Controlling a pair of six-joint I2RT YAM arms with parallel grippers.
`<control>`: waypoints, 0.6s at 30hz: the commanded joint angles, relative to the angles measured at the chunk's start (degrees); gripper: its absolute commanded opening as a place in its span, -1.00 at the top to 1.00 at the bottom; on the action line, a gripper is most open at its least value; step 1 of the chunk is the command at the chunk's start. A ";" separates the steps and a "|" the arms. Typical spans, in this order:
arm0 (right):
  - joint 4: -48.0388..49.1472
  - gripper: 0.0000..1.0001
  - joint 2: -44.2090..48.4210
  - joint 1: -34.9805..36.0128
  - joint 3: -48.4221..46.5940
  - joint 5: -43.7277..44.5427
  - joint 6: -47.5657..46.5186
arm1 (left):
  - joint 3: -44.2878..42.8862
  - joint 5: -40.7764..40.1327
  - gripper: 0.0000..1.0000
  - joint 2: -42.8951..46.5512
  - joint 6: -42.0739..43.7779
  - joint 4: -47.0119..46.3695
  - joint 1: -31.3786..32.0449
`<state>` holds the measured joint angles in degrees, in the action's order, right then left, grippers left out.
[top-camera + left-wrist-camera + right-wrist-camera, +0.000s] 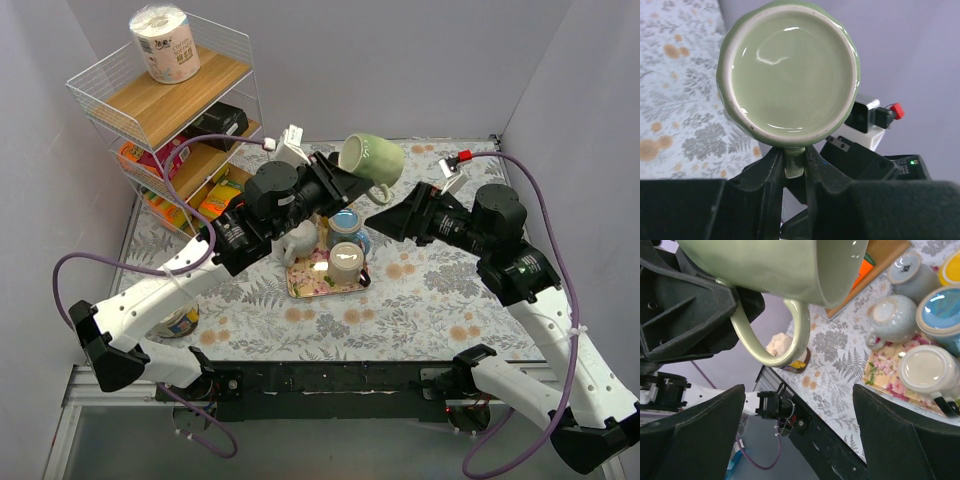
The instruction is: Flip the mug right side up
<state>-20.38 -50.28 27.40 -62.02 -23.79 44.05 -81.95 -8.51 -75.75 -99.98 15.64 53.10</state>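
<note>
The green mug hangs in the air above the table, lying on its side with its handle pointing down. My left gripper is shut on the handle. In the left wrist view the mug's base faces the camera and the gripper pinches the handle's end. My right gripper is open and empty, just right of and below the mug. In the right wrist view the mug and its handle loop fill the top, above the wide-open gripper.
A floral tray under the arms carries an upside-down cream mug, a blue mug and a white pot. A wire shelf with a paper roll stands back left. A can lies front left.
</note>
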 commanded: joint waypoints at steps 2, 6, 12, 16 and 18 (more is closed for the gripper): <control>12.10 -0.86 0.97 0.11 -4.25 -1.44 6.03 | -4.88 5.25 1.00 -0.10 1.46 -15.28 -0.28; 19.14 -0.86 2.12 0.02 -3.81 -0.64 9.20 | -3.48 7.54 1.00 0.25 1.37 -21.52 -0.28; 26.09 -0.73 2.47 0.02 -5.48 -0.74 11.05 | -1.99 8.07 1.00 1.56 1.90 -25.65 -0.28; 28.11 -0.57 3.52 -0.06 -5.92 1.64 11.23 | -1.46 8.42 1.00 2.27 1.81 -27.58 -0.28; 28.64 -0.50 3.79 -0.06 -5.92 3.22 11.23 | -1.02 10.44 1.00 2.36 1.11 -28.29 -0.28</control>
<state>1.04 -47.92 27.40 -65.23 -23.40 54.35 -82.94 -0.71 -77.03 -99.18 -4.49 52.99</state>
